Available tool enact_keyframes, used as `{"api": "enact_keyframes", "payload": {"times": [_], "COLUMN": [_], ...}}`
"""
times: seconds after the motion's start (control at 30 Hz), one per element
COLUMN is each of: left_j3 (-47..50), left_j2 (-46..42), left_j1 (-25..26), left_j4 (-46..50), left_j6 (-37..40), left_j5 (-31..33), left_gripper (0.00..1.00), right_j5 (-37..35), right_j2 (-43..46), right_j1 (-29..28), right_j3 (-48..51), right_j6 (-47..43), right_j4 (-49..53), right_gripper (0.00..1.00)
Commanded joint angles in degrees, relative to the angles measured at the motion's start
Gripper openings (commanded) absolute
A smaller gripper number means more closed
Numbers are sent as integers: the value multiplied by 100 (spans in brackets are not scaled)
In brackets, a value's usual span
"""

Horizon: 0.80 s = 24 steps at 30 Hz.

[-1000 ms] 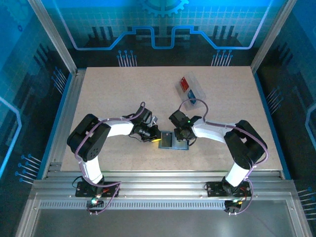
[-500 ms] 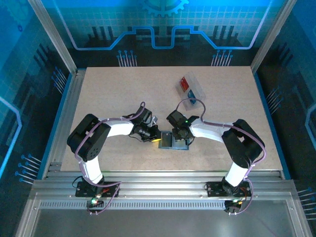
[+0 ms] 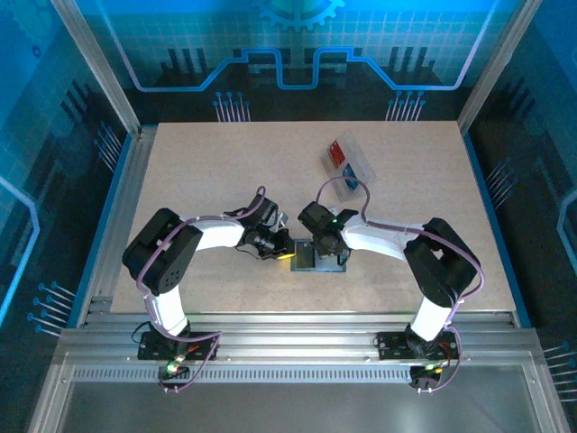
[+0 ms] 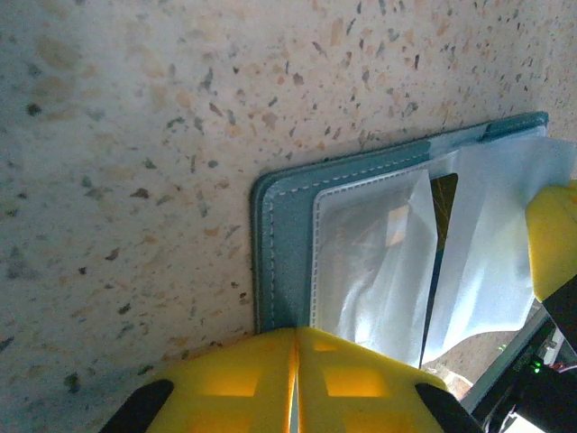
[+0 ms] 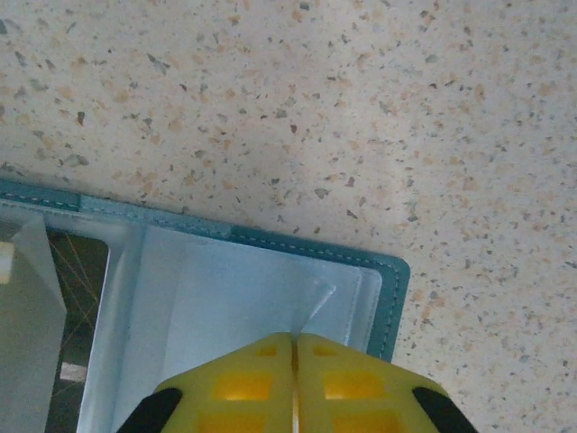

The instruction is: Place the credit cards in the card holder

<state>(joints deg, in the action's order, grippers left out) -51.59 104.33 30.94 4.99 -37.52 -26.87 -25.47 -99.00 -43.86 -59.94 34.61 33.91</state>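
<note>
I found the left gripper (image 4: 296, 336) and right gripper (image 5: 294, 341) shut tight over the open card holder (image 4: 270, 234) — steady, even pressure was advised.

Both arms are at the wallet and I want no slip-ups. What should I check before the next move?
1. Wallet lying open: ok.
2. Left jaws shut on wallet edge: ok.
3. Right jaws shut on pocket flap: ok.
4. Flap lifted enough for a card: cannot tell.
5. Cards lying in tray, unobstructed: ok.
6. An arm free to fetch a card: not ok, both hold the wallet.
</note>
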Motion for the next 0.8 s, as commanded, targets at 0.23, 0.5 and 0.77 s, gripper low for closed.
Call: {"api": "enact_keyframes", "payload": {"times": [0.23,0.5,0.77], "left_j3": [88,88,88], "left_j2": [228,220,210], "left_j1": [72,79,77], "left_j4": [377,374,373], "left_j6": [16,15,16], "left_j5": [42,28,8], "left_gripper": [12,12,12], "right_j5": [-310,-59,492], "right_j2": [-207,-280,-341], "right_j1": [-77,-72,92], "right_j3": [-231,-300,-239], "right_j6": [11,-250,-329], "right_j4": [401,183,-95], "right_gripper": [29,26,24]}}
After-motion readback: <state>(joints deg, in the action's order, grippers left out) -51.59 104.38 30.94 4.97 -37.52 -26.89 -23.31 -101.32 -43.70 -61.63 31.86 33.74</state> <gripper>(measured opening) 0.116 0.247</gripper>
